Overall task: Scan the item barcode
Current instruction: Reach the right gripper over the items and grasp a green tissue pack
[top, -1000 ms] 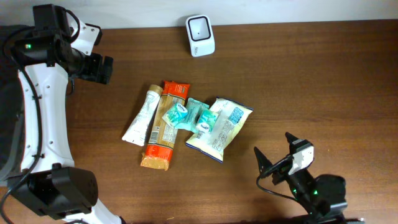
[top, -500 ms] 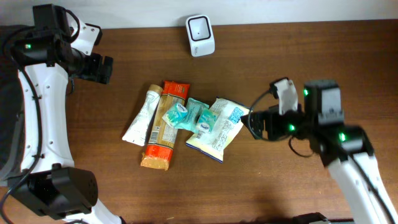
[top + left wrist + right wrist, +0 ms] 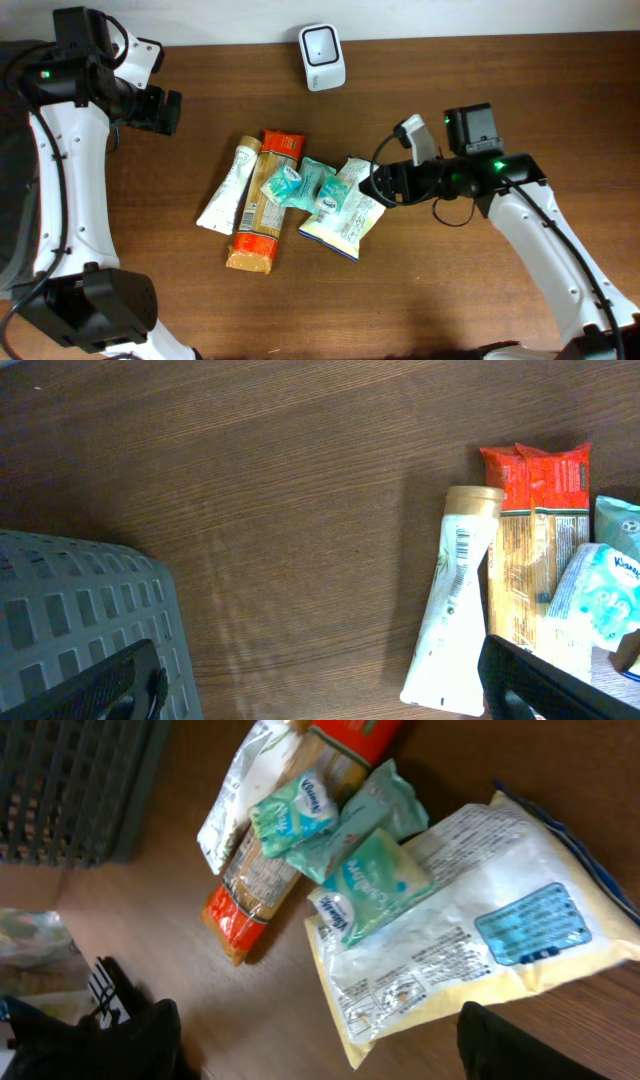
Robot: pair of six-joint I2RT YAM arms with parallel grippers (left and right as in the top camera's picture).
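Note:
A pile of items lies mid-table: a white tube (image 3: 228,188), a long orange-and-red packet (image 3: 262,215), three teal packets (image 3: 290,185) and a white-and-yellow bag (image 3: 350,210) with a blue label. The white barcode scanner (image 3: 322,57) stands at the back edge. My right gripper (image 3: 385,183) hovers at the bag's right edge. In the right wrist view it (image 3: 330,1050) is open and empty, with the bag (image 3: 480,940) ahead of its fingers. My left gripper (image 3: 160,110) stays far left, open and holding nothing (image 3: 320,695), with the tube (image 3: 450,610) between its tips and beyond.
A grey slatted basket (image 3: 80,620) stands off the table's left side, also seen in the right wrist view as the basket (image 3: 80,780) behind the pile. Bare wood lies between the pile and the scanner.
My right arm has swung from the table's front right edge up and leftward to the bag's right side. The left arm and the items have not moved.

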